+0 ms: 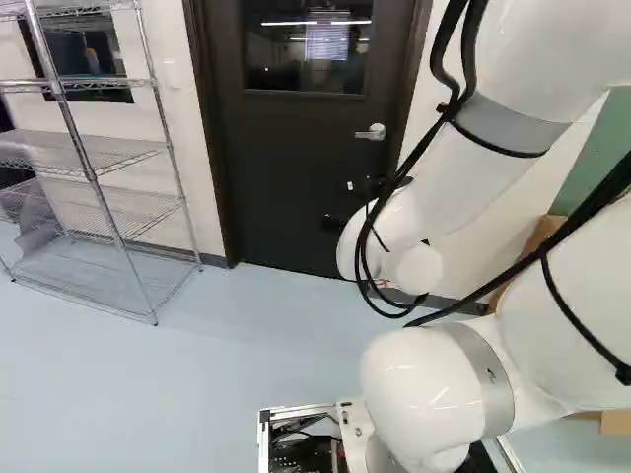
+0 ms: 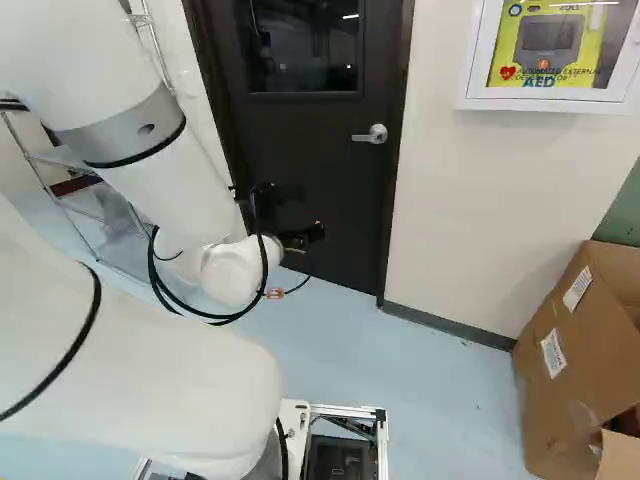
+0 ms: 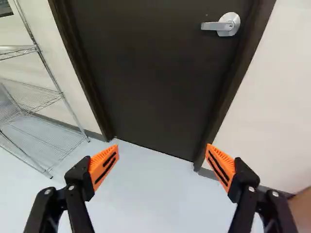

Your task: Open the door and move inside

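Pale blue floor [image 1: 217, 394] runs up to a cream wall [image 2: 480, 200] ahead of you. Starting from the left, you have a wire shelf rack [image 1: 104, 192] by the wall, then your white arm [image 2: 150, 200] in the right base view, reaching toward the door. At its end, your gripper [image 2: 298, 215] has its two fingers spread wide, with nothing held between the orange pads [image 3: 104, 166]. Next comes the dark door [image 2: 310, 160], closed in its frame, with a window [image 2: 300, 45] in its upper part. Its silver handle [image 3: 221, 24] sits near the door's right edge, ahead of your gripper and touching neither finger. Farther right, a white cabinet [image 2: 470, 90] hangs on the wall, and a cardboard box [image 2: 560, 370] stands on the floor.
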Motion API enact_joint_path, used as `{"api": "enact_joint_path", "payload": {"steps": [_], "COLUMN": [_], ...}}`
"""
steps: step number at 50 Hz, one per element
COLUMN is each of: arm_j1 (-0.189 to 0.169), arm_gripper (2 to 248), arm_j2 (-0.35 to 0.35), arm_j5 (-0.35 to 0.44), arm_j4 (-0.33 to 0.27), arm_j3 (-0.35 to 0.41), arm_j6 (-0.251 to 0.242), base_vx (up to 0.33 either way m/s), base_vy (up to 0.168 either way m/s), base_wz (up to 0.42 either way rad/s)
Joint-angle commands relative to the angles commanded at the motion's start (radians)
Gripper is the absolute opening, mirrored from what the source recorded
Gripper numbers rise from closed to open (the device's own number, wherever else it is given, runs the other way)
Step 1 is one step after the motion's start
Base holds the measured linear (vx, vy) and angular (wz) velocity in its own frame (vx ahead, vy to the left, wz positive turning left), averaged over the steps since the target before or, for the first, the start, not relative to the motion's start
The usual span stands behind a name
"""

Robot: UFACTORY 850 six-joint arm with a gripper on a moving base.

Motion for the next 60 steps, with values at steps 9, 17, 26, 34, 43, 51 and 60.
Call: {"api": "enact_joint_path", "payload": {"steps": [9,17,26,34,43,51,60], "arm_j1": [0.0,0.0,0.0,0.0,0.0,0.0,0.0], "arm_gripper": [247,247,247,247,247,247,247], "arm_j2": [0.0,0.0,0.0,0.0,0.0,0.0,0.0], "arm_j5": [0.0,0.0,0.0,0.0,0.0,0.0,0.0], "arm_j4": [0.0,0.0,0.0,0.0,0.0,0.0,0.0], "arm_j3": [0.0,0.0,0.0,0.0,0.0,0.0,0.0], "arm_j6": [0.0,0.0,0.0,0.0,0.0,0.0,0.0], "base_vx": [0.152,0.15,0.151,0.16,0.154,0.155,0.153], "base_vy": [0.089,0.082,0.076,0.08,0.077,0.077,0.107], "base_wz": [-0.201,-0.244,-0.26,-0.275,-0.266,-0.257,-0.106]}}
